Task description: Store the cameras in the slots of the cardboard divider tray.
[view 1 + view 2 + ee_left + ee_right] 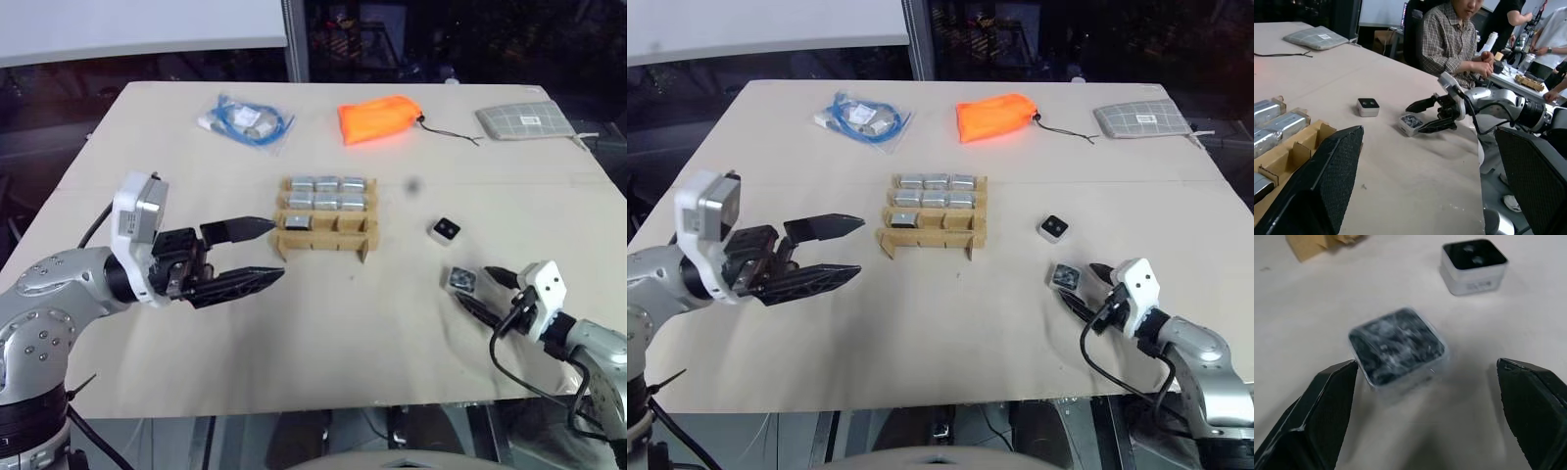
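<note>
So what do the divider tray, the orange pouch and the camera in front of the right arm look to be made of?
Divider tray: plain brown cardboard, matte, with raw cut edges and slotted strips. Orange pouch: soft, creased fabric, probably nylon, with a dark drawstring. Camera: white, likely plastic body with a dark glossy face that appears covered in wrinkled clear film; the blur leaves this uncertain.

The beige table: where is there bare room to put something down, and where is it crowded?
Bare patches: the near strip of the beige table between the two hands, and the stretch between the light-brown cardboard divider tray and the orange fabric pouch. Crowded: around the open right hand, where two small boxy cameras lie.
</note>
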Robot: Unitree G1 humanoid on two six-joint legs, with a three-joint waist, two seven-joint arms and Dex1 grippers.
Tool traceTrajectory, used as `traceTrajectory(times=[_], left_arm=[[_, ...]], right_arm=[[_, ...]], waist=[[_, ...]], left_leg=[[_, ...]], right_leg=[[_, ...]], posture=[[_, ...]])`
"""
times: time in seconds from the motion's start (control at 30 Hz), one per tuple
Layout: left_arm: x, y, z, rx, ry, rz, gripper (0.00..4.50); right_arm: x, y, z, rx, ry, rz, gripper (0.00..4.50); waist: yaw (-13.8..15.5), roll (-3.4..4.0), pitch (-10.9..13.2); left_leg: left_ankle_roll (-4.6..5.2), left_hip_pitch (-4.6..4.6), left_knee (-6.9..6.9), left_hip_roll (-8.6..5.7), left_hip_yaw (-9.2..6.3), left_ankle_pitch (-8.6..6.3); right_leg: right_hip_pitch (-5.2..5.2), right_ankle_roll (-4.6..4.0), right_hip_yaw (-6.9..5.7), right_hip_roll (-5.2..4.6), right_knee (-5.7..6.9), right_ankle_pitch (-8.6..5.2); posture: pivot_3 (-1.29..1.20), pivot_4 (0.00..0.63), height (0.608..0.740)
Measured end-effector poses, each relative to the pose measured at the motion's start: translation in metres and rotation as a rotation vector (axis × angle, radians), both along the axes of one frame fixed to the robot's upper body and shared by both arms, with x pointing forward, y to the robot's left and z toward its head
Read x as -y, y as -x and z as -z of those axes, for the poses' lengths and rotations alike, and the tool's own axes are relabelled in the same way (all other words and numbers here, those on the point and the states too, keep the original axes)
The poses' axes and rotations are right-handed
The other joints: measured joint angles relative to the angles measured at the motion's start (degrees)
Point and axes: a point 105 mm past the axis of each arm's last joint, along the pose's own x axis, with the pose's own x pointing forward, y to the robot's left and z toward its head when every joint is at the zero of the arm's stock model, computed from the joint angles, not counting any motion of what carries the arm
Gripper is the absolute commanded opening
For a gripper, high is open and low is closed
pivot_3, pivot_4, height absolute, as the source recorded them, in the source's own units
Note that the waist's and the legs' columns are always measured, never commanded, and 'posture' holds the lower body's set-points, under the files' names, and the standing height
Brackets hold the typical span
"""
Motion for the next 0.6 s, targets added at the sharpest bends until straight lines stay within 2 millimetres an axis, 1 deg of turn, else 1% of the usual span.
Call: traceTrajectory(times=[0.13, 0.23, 0.37, 0.43, 0.5, 0.53, 0.57, 0.6], left_arm=[[0.000, 0.000, -0.001, 0.003, -0.002, -0.006, 4.43], [0.000, 0.000, -0.002, 0.003, -0.001, -0.004, 4.43], [0.000, 0.001, -0.003, 0.001, -0.014, -0.003, 4.43], [-0.001, 0.001, -0.003, 0.003, -0.022, -0.003, 4.50], [-0.001, 0.001, -0.003, 0.003, -0.023, -0.001, 4.50], [-0.001, 0.001, -0.003, 0.003, -0.023, 0.000, 4.50], [0.000, 0.001, -0.003, 0.001, -0.024, 0.001, 4.50], [0.000, 0.001, -0.003, 0.000, -0.025, 0.002, 4.50]], right_arm=[[-0.007, 0.000, 0.003, 0.008, -0.020, 0.001, 4.50], [-0.017, -0.001, 0.006, 0.021, -0.057, 0.008, 4.50], [-0.020, -0.002, 0.005, 0.033, -0.064, 0.012, 4.50], [-0.020, -0.002, 0.005, 0.035, -0.067, 0.013, 3.99], [-0.020, -0.002, 0.005, 0.042, -0.070, 0.013, 3.18], [-0.020, -0.002, 0.004, 0.045, -0.070, 0.013, 2.64], [-0.021, -0.002, 0.004, 0.050, -0.068, 0.013, 2.43], [-0.021, -0.002, 0.004, 0.052, -0.068, 0.013, 2.42]], waist=[[0.0, 0.00, 0.0], [0.0, 0.01, 0.0], [0.0, 0.02, 0.0], [0.0, 0.03, 0.0], [0.0, 0.03, 0.0], [0.0, 0.03, 0.0], [0.0, 0.03, 0.0], [0.0, 0.03, 0.0]], left_leg=[[0.00, 0.00, 0.00, 0.00, 0.00, 0.00], [-0.01, 0.00, -0.01, 0.00, 0.00, 0.00], [-0.01, 0.00, 0.00, 0.00, 0.01, 0.00], [-0.01, 0.01, -0.01, 0.00, 0.01, 0.01], [-0.02, 0.01, -0.02, 0.00, 0.00, 0.01], [-0.02, 0.01, -0.02, 0.00, 0.01, 0.01], [-0.02, 0.00, -0.02, 0.00, 0.01, 0.01], [-0.02, 0.00, -0.02, 0.00, 0.01, 0.01]], right_leg=[[0.00, 0.00, 0.00, 0.00, 0.00, 0.00], [0.00, 0.00, 0.00, 0.00, 0.00, 0.00], [0.00, 0.00, 0.01, -0.02, -0.01, 0.00], [0.00, -0.01, 0.00, -0.01, 0.00, -0.01], [-0.01, -0.01, 0.00, 0.00, 0.00, -0.01], [0.00, -0.01, 0.00, 0.00, 0.00, -0.01], [-0.01, -0.01, 0.00, 0.00, 0.00, -0.01], [0.00, -0.01, 0.01, 0.00, 0.00, -0.01]], posture=[[0.00, 0.150, 0.740], [0.00, 0.150, 0.740], [0.00, 0.150, 0.740], [0.00, 0.150, 0.740], [0.00, 0.150, 0.740], [0.00, 0.150, 0.740], [0.00, 0.150, 0.740], [0.00, 0.150, 0.740]])
